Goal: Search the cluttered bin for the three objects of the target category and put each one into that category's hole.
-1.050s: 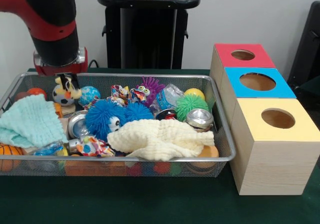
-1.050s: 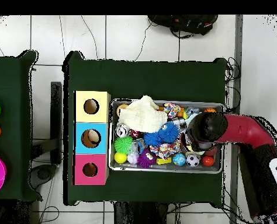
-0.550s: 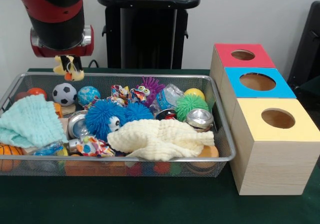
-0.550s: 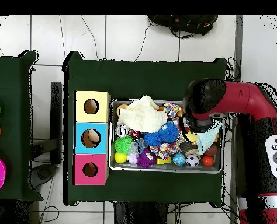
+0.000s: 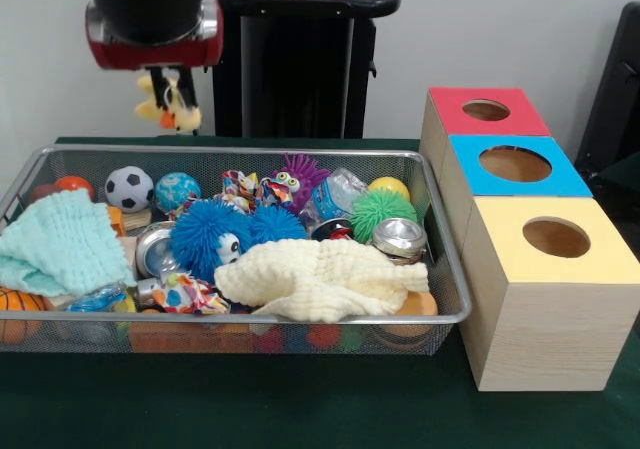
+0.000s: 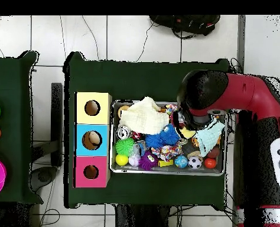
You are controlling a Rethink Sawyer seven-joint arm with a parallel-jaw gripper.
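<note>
My gripper (image 5: 168,81) hangs above the left middle part of the wire bin (image 5: 300,321), shut on a small yellow duck toy (image 5: 172,104) that dangles clear of the bin's rim. In the overhead view the red arm (image 6: 231,97) covers the gripper and the bin's right middle. To the right of the bin stand three wooden boxes with round holes: red top (image 5: 486,110), blue top (image 5: 515,163) and yellow top (image 5: 556,237). In the overhead view they line up left of the bin (image 6: 166,172): yellow (image 6: 92,107), blue (image 6: 91,140), red (image 6: 91,172).
The bin is packed: soccer ball (image 5: 129,188), globe ball (image 5: 178,191), blue fuzzy toy (image 5: 208,237), cream cloth (image 5: 320,279), mint cloth (image 5: 60,244), green spiky ball (image 5: 381,210), purple spiky toy (image 5: 298,176), metal can (image 5: 399,237), basketball (image 5: 15,309).
The gripper has lifted out of the bin's left middle part with the duck toy in it. It has risen and drifted right in the front view. The soccer ball stays in the bin.
</note>
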